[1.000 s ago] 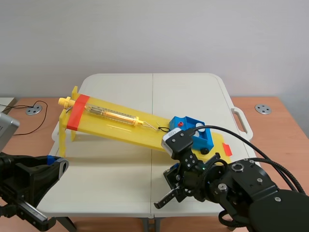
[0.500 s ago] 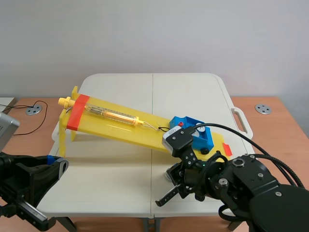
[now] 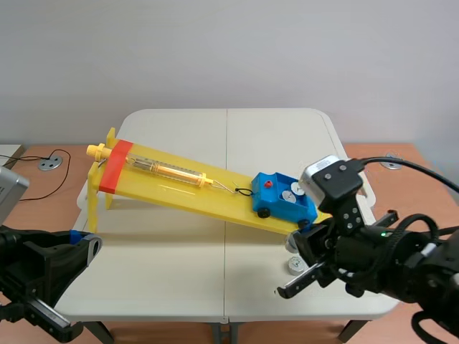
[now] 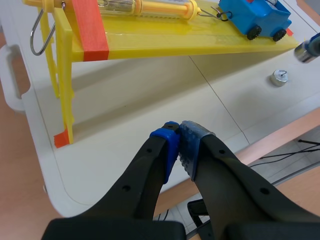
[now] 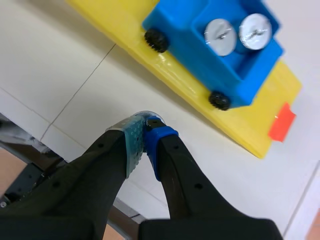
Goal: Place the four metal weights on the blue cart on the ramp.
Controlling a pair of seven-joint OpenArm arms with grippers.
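Checking the low end first: what's crowding the cart?

I see the blue plastic toy cart (image 3: 275,206) sitting low on the sloping yellow plastic ramp (image 3: 165,190). A thin wire hook ties it to the clear spring tube (image 3: 169,170) lying upslope. Two round silver metal weights (image 5: 220,36) (image 5: 255,31) sit side by side in its walled tray.

And the other weights?

One hooked silver weight (image 3: 295,266) lies loose on the white folding table (image 3: 179,244), near the ramp's foot. My right gripper (image 5: 145,132) is clamped on another small silver weight (image 4: 303,53), mostly hidden between the pads, just beside the ramp's low edge and near the cart's wheels.

Left side?

My left gripper (image 4: 179,145) is closed on nothing, pads touching, well back from the ramp's yellow legs. A round grey grommet (image 3: 50,163) sits in the brown desk (image 3: 43,208) beside the table.
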